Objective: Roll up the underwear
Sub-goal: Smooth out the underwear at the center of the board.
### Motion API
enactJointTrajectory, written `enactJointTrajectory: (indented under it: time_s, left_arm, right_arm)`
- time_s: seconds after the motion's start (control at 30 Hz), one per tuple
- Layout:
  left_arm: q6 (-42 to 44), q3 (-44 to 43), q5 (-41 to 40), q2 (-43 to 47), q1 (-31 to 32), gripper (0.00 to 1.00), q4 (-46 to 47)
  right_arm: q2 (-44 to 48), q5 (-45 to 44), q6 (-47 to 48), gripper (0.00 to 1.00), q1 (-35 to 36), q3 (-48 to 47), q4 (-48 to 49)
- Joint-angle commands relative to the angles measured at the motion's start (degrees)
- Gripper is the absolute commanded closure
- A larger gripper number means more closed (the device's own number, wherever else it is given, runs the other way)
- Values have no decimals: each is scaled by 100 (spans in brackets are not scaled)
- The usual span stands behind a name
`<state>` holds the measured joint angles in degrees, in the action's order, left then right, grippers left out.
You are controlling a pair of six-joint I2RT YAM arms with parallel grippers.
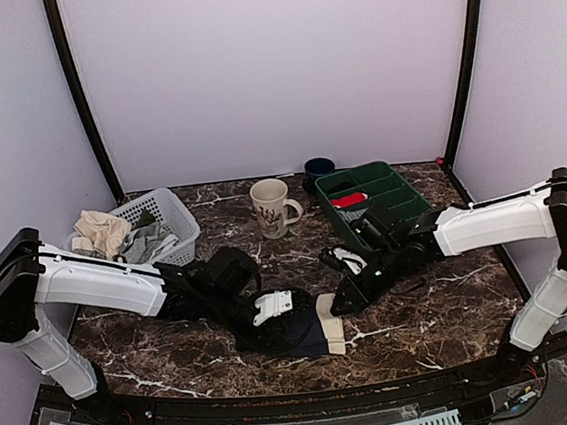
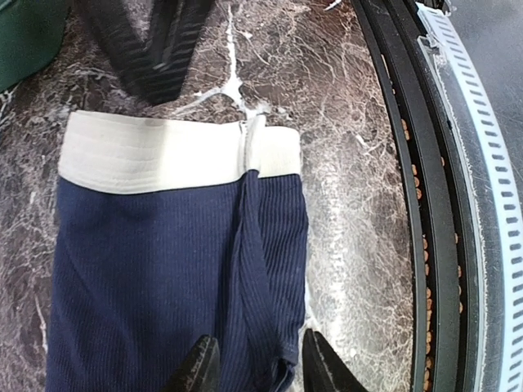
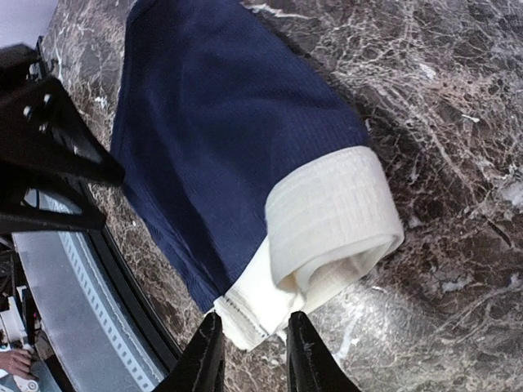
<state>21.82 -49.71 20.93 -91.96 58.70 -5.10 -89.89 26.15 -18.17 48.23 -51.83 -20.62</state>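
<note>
L end effector (image 2: 260, 365) & R end effector (image 3: 255, 357) (both narrowly parted) straddle navy underwear (image 2: 155, 269) edges on marble table (image 2: 343, 122).

Dark marble tbl (image 1: 443, 308), navy underwear (image 1: 291, 336) w/ cream band, mug (image 1: 270, 206), white basket (image 1: 170, 216), green tray (image 1: 415, 198)

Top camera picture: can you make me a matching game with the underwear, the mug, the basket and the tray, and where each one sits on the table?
Things:
1. underwear
2. mug
3. basket
4. tray

Places:
A. far side, left
B. far side, right
C. near side, middle
D. far side, middle

Pairs: 1-C, 2-D, 3-A, 4-B
</note>
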Motion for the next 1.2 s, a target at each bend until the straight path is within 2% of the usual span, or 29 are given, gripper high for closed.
enactJointTrajectory:
  time_s: [0.0, 0.13, 0.33, 0.47, 0.63, 0.93, 1.17]
  left_arm:
    - [-1, -164, -14, -270, 28, 63, 152]
    - [52, -162, -59, -491, 28, 68, 19]
    - [99, -71, -333, -521, 18, 78, -7]
    - [35, -93, -383, -259, 19, 75, 91]
    - [-24, -352, -425, -34, 69, 68, 304]
    - [286, -1132, -623, -764, 395, 67, 227]
    - [589, -1887, -594, -1478, 570, 67, -146]
  right_arm:
    - [-588, 138, -348, 72, -198, -252, 512]
    - [-1101, 318, -407, 70, -363, -383, 744]
    - [-1428, 790, -451, 61, -750, -567, 1072]
    - [-1298, 1151, -484, 55, -822, -607, 1028]
    - [-989, 1358, -873, 55, -832, -87, 1340]
    - [-1045, 1249, -1596, 56, -858, 255, 1884]
    - [-1198, 1307, -1893, 52, -902, 422, 2167]
